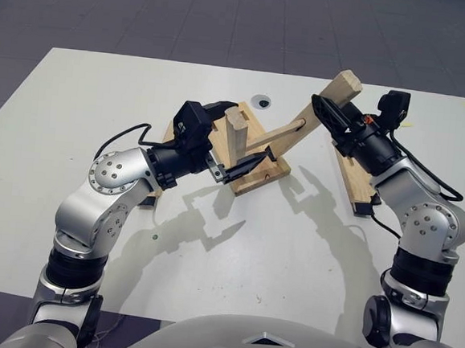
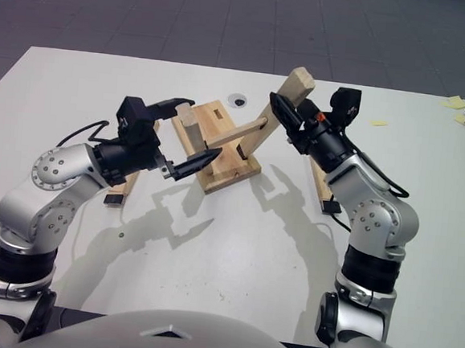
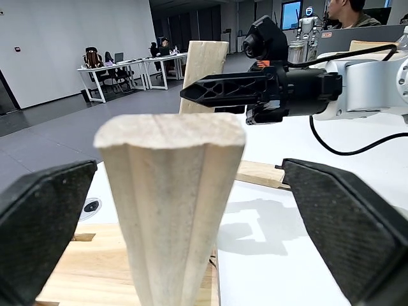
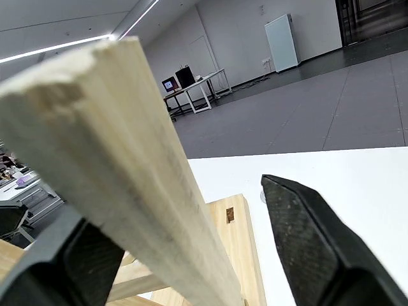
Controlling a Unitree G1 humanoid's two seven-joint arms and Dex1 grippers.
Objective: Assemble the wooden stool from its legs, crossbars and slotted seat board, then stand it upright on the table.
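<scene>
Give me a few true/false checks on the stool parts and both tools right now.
1. The upright leg stands on the seat board. True.
2. The left tool is clamped on that leg. False: its fingers straddle it with gaps on both sides.
3. The leg at the right tool lies flat. False: the tilted leg is raised, and a crossbar runs from it toward the board.
4. A loose wooden part lies on the table by the left arm, another by the right. True.

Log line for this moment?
left tool open around upright wooden leg | right tool at tilted wooden leg, crossbar attached | wooden seat board lying flat
</scene>
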